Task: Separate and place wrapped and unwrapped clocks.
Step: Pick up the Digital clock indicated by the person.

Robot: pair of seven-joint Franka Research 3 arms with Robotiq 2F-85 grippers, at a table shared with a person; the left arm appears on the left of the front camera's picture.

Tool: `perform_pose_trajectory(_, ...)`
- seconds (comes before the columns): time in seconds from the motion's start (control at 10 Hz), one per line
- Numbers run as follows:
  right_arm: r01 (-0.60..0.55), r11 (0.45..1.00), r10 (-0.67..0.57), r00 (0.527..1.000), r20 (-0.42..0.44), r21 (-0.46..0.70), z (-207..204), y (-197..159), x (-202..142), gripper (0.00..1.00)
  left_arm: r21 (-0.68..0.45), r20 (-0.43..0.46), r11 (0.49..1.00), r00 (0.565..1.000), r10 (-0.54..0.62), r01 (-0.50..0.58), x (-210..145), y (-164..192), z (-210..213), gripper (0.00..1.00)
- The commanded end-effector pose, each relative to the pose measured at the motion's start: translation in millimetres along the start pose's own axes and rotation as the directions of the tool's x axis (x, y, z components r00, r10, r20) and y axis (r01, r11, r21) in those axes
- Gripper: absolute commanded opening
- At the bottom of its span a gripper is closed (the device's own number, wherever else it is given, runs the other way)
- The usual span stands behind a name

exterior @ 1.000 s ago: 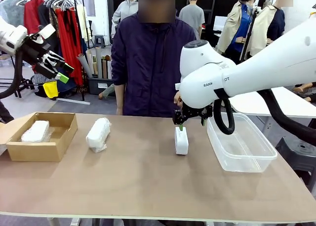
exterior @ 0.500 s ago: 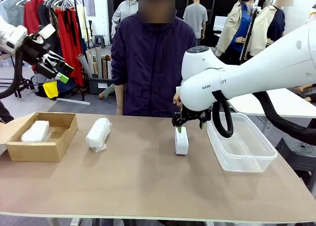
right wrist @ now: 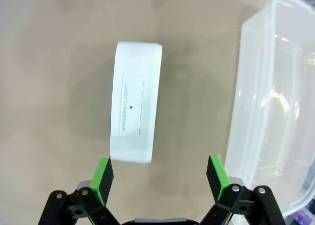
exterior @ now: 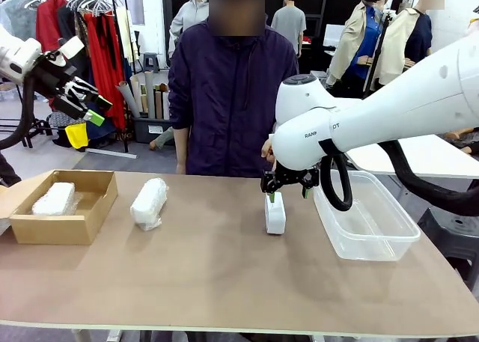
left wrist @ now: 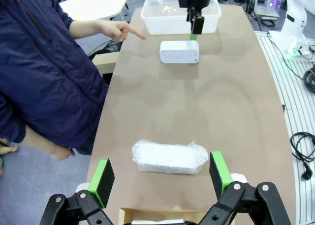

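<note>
Now | right gripper [right wrist: 160,178] spread over block [right wrist: 134,116], just left of bin [right wrist: 246,87] | left gripper [left wrist: 160,176] spread, raised left | risk: off-centre descent strikes block's edge, tipping it

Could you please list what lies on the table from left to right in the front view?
Cardboard box holding a wrapped clock → second wrapped clock → unwrapped clock → clear plastic tub.

A clear plastic tub [exterior: 372,249] sits on the brown table [exterior: 224,282] just right of the right gripper [exterior: 289,194], a person [exterior: 232,95] in a dark jacket stands beyond it, and an open cardboard box [exterior: 52,228] lies well below the raised left gripper [exterior: 96,111], a clothes rack [exterior: 101,35] behind.
</note>
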State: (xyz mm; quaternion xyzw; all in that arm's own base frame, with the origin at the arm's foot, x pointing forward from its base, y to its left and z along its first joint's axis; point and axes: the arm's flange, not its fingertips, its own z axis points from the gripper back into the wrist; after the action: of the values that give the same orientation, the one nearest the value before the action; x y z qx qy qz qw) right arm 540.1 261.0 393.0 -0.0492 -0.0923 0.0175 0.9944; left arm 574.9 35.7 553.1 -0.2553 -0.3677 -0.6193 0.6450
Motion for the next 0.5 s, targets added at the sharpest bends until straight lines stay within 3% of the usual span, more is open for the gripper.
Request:
perform_pose_trajectory(0.0,0.110,0.994,-0.110,0.994,0.007,0.020,-11,13,13,1.00,-0.002,0.003,1.000,1.000,-0.013,0.013,0,-5,0,1.00)
perform_pose_trajectory(0.4,0.231,0.973,-0.230,0.973,-0.031,0.011,-44,20,25,1.00,-0.002,0.003,1.000,1.000,-0.013,0.013,0,-5,0,1.00)
